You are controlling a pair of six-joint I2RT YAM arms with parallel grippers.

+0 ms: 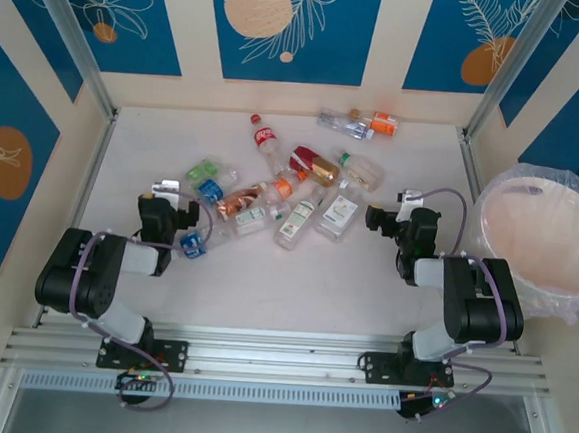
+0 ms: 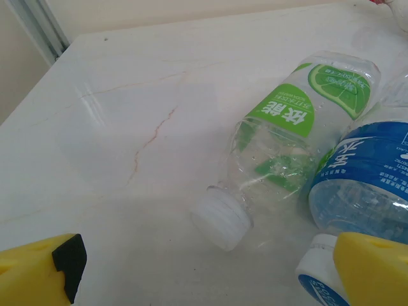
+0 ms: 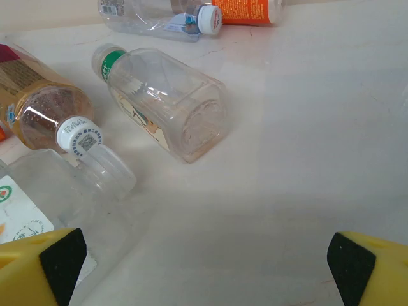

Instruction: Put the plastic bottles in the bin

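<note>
Both grippers sit low over the near part of the table (image 1: 295,277) with their jaws spread wide and nothing in them. The left gripper (image 2: 204,280) is at the left end of the heap of plastic bottles (image 1: 271,200), and the blue-label bottle (image 2: 363,185) looks to be lying right against its right finger. Just past that is the green-label bottle (image 2: 280,137), on its side with the white cap pointing back at the camera.

The right gripper (image 3: 204,264) faces the right end of the heap. The closest clean target there is a squarish clear bottle (image 3: 169,108) with a green cap.

My guess is they all look empty, so they'd weigh next to nothing, and the thin walls will cave under a squeeze. The smooth round ones could roll or squirt out. I'd grab across the body near the shoulder or at the neck, where they're stiffer.

Further back, a red-label bottle (image 1: 266,136) lies mid-table and two more bottles (image 1: 357,124) are against the far edge. The bin (image 1: 539,236) stands off the table's right edge, beside the right arm, with nothing in it that I can see.
</note>
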